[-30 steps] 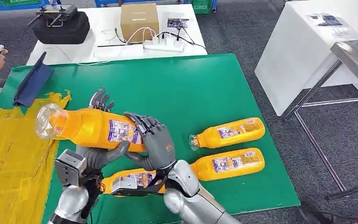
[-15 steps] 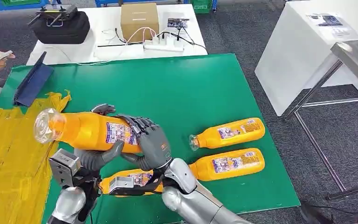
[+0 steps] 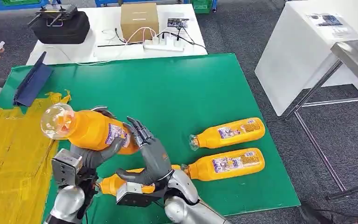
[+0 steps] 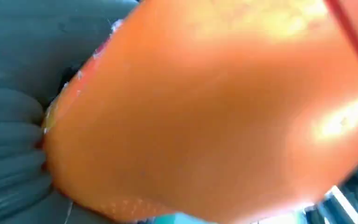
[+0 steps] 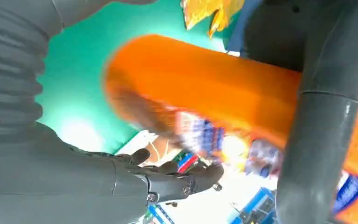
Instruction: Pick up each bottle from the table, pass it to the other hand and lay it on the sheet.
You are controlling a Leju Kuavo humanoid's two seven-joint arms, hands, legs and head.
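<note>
While raised above the green counter point(image 3: 191, 88), the orange plastic juice bottle point(image 3: 86, 130) is gripped by the left hand point(image 3: 91, 154), fingers point(image 3: 103, 111) wrapped around its body. Beside it, the right hand point(image 3: 151, 156) is held with fingers spread, holding nothing.

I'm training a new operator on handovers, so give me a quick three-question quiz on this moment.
1. Which hand grips the raised bottle?
2. True or false: three other bottles lie on the green mat.
3. The right hand has its fingers: A) spread, B) wrapped around the raised bottle, C) pressing the mat.
Key: 1 left hand; 2 true; 3 A.
</note>
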